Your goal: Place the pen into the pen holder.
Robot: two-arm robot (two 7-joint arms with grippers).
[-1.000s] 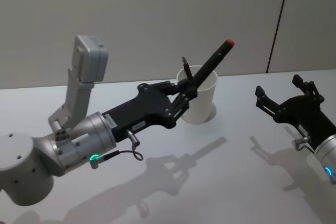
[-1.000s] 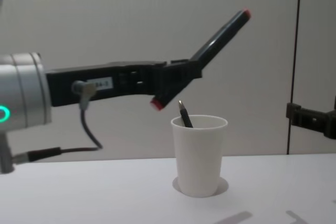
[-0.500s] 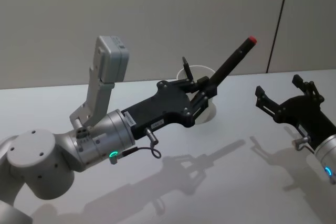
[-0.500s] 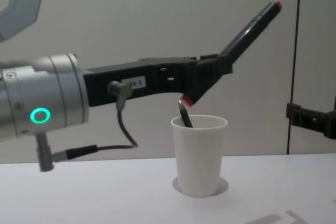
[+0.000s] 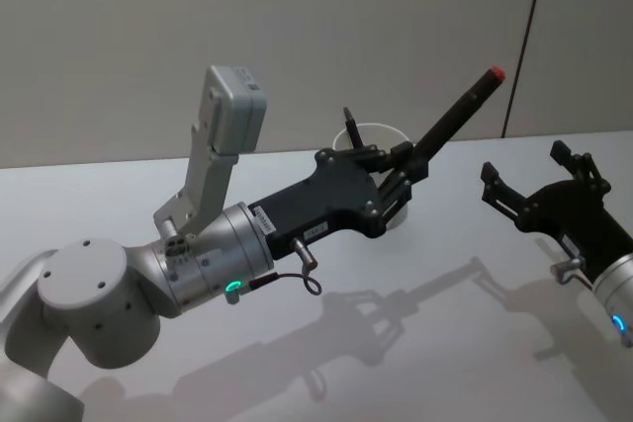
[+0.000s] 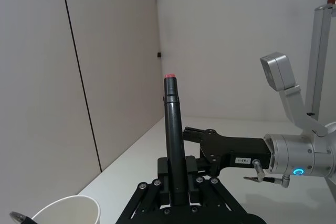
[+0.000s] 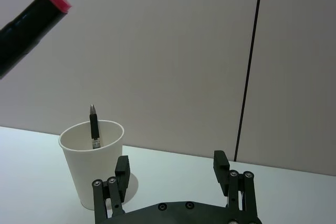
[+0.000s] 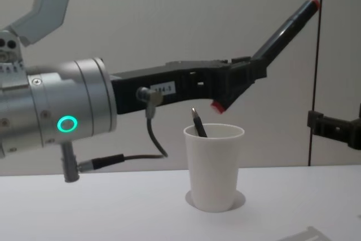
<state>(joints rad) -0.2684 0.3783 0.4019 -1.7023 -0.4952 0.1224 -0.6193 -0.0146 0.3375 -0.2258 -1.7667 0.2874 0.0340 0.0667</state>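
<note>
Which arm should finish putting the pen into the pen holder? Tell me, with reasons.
Left. The left gripper holds the pen tilted, its lower end higher than the pen holder and in front of it. The right gripper sits open and empty, off to the right.

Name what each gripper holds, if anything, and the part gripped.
Left gripper: the black pen, gripped near its lower end. Right gripper: open, holding nothing.

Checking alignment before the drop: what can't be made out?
- Chest view: pen holder wall hides the lower part of the black pen; the edge cuts off the parked right gripper.
- Head view: left gripper covers the holder's body and the lower end of the red-tipped pen.
- Left wrist view: the edge cuts off the holder.
</note>
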